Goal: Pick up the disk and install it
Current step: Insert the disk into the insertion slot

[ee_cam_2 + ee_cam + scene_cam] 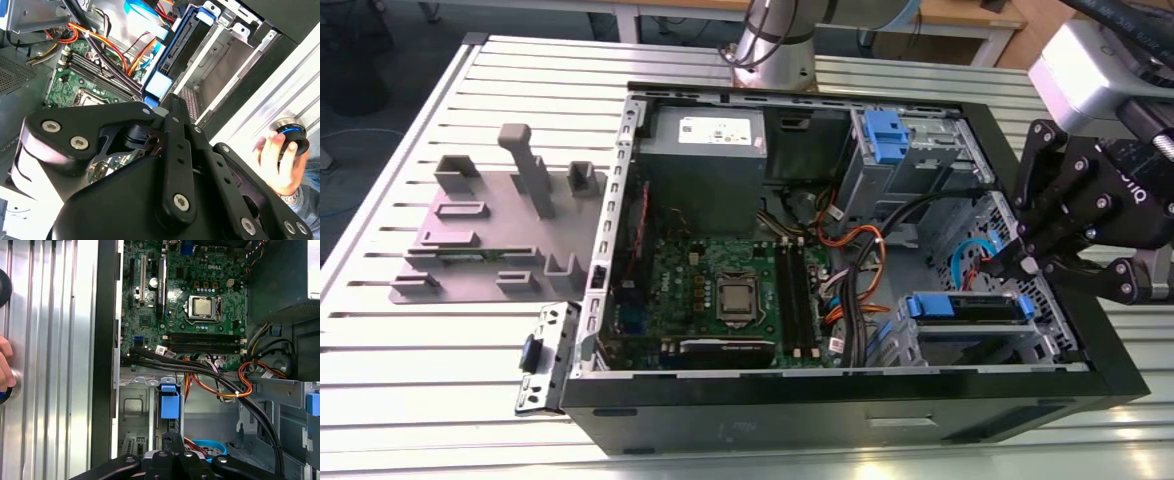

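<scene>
My arm comes in from the exterior view's right, bent down at the wrist. My gripper (1027,262) is black, with links and round bolts, and it points down. In the second wrist view my gripper (165,107) has its two fingers pressed together at the tip. In the first wrist view my fingers (172,450) sit side by side, with no gap.
</scene>
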### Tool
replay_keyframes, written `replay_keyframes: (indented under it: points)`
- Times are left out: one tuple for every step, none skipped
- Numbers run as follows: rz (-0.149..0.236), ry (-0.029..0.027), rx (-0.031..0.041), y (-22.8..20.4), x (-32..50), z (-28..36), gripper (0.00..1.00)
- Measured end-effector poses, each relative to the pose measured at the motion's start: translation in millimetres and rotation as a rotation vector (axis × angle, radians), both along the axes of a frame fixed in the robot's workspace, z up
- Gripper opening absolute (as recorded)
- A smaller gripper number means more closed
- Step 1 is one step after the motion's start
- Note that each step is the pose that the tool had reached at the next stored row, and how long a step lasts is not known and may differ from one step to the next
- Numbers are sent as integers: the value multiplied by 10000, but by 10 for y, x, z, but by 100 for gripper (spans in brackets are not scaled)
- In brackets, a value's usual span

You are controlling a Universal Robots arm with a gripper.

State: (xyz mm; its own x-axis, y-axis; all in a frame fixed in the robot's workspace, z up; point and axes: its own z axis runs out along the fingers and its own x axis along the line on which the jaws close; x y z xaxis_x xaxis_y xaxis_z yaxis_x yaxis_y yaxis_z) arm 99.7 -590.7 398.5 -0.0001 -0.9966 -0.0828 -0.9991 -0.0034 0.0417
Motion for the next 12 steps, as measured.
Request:
replay_keyframes:
  points:
    - [0, 0, 1, 0, 0, 0, 10]
    - [0, 0, 1, 0, 0, 0, 10]
    - [0, 0, 0, 0, 0, -1, 10]
    - [0, 0, 1, 0, 0, -1, 10]
    - [0, 0, 0, 0, 0, -1, 10]
    - [0, 0, 1, 0, 0, -1, 10]
    - [-1, 0, 0, 0, 0, -2, 10]
    - [0, 1, 1, 0, 2, -3, 10]
    - [0, 0, 3, 0, 4, -7, 10]
    - [1, 0, 4, 0, 8, -10, 10]
    - [1, 0, 3, 0, 10, -13, 10]
    - [1, 0, 1, 0, 14, -18, 10]
